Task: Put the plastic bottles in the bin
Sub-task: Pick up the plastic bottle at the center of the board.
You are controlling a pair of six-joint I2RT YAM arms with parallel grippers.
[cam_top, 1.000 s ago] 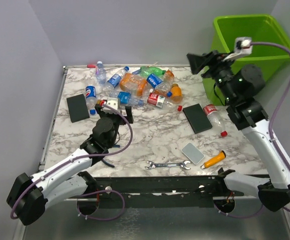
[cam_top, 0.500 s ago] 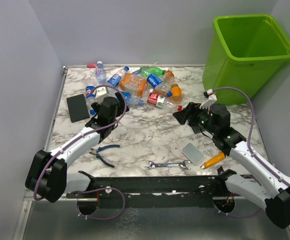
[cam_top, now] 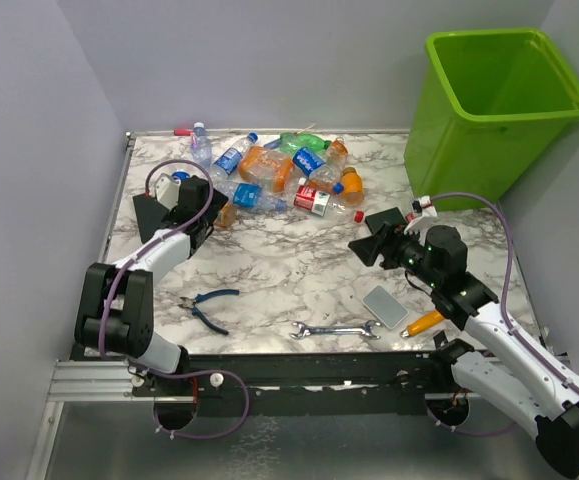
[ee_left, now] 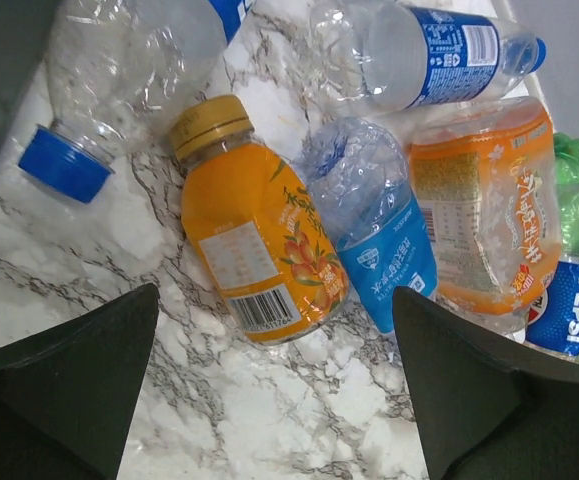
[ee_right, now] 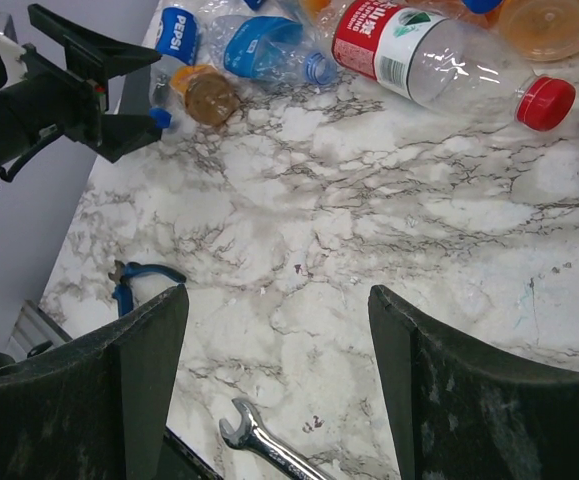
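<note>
A heap of plastic bottles [cam_top: 289,170] lies at the back of the marble table. The lime-green bin [cam_top: 499,100] stands off the table's back right corner. My left gripper [cam_top: 212,210] is open and empty at the heap's left end. In the left wrist view its gripper [ee_left: 274,400] points at an orange juice bottle with a yellow cap [ee_left: 254,260], lying just ahead beside a crushed blue-labelled bottle [ee_left: 374,235]. My right gripper [cam_top: 367,235] is open and empty, well above the table's middle right. In its wrist view its gripper [ee_right: 279,380] faces bare marble, with a red-labelled bottle [ee_right: 429,55] further ahead.
Blue pliers [cam_top: 201,305], a wrench [cam_top: 334,328], a grey slab [cam_top: 384,305] and an orange screwdriver [cam_top: 426,320] lie along the front. One black slab [cam_top: 152,212] lies under my left arm. Another black slab [cam_top: 381,216] is by my right gripper.
My right arm came down from beside the bin to well above the table. My left gripper moved back and left to the edge of the bottle heap.
</note>
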